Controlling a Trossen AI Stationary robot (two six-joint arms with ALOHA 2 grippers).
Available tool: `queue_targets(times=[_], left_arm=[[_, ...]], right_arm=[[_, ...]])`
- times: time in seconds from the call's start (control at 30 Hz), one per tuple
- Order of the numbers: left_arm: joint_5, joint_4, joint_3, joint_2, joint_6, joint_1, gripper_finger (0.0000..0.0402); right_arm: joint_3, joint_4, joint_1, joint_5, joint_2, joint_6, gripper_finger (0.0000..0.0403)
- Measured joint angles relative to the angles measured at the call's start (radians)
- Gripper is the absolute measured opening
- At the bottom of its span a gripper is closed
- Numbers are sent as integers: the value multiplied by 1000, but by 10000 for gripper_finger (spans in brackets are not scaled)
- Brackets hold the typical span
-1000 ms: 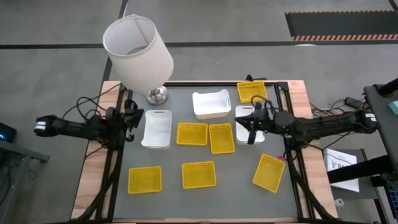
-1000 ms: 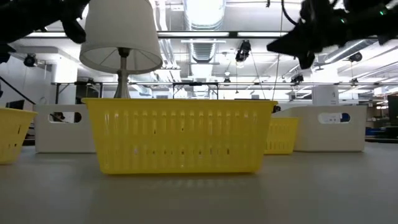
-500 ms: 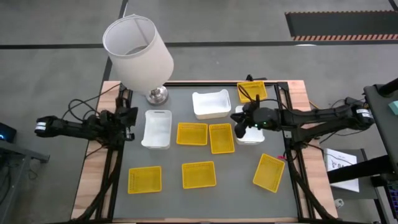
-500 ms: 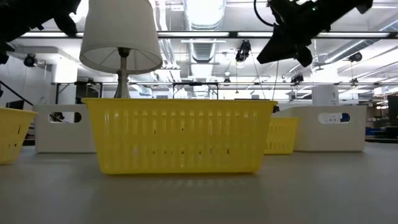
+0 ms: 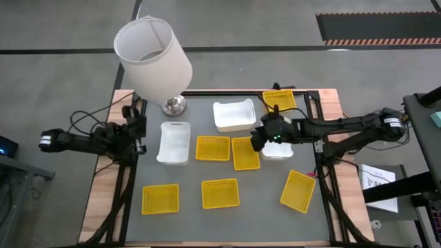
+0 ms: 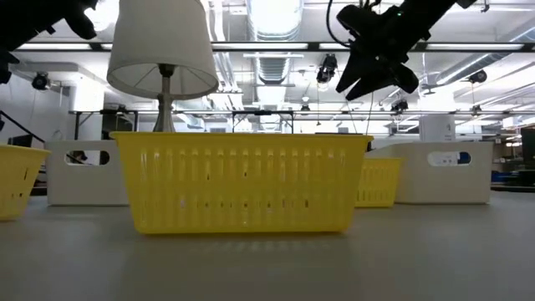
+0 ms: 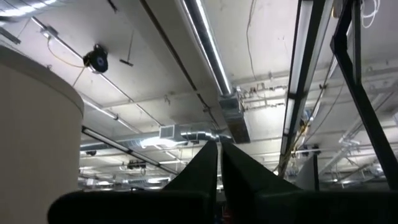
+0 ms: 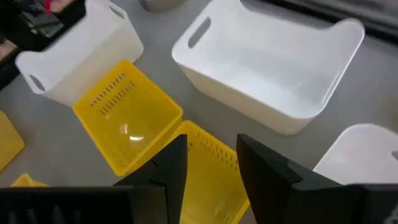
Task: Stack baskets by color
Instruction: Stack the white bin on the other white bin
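Early stage of sorting: no baskets are stacked yet. Six yellow baskets (image 5: 212, 147) lie singly across the table (image 5: 255, 207), two side by side at centre, three along the near edge, one at the far right corner; three white baskets (image 5: 174, 142) stand apart nearer the far edge. The right gripper (image 5: 256, 140), fingers parted and empty, hovers above the central yellow pair. The left gripper (image 5: 140, 126), clenched on nothing, waits at the left edge beside the lamp (image 5: 153, 58).
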Motion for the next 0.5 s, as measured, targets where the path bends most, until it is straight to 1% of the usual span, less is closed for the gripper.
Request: queue_targets(times=[0.1,0.23,0.3,0.5], left_arm=[[0,0,-17,-19,-1,0,4],[0,-2,-24,-24,-7,0,4],[0,-2,-24,-25,-7,0,4],[0,-2,-24,-20,-7,0,4]], right_arm=[[50,-61,2,-29,61,24,131],[136,-176,2,-27,146,27,126],[182,-257,2,3,189,41,123],[306,-554,2,117,315,190,121]])
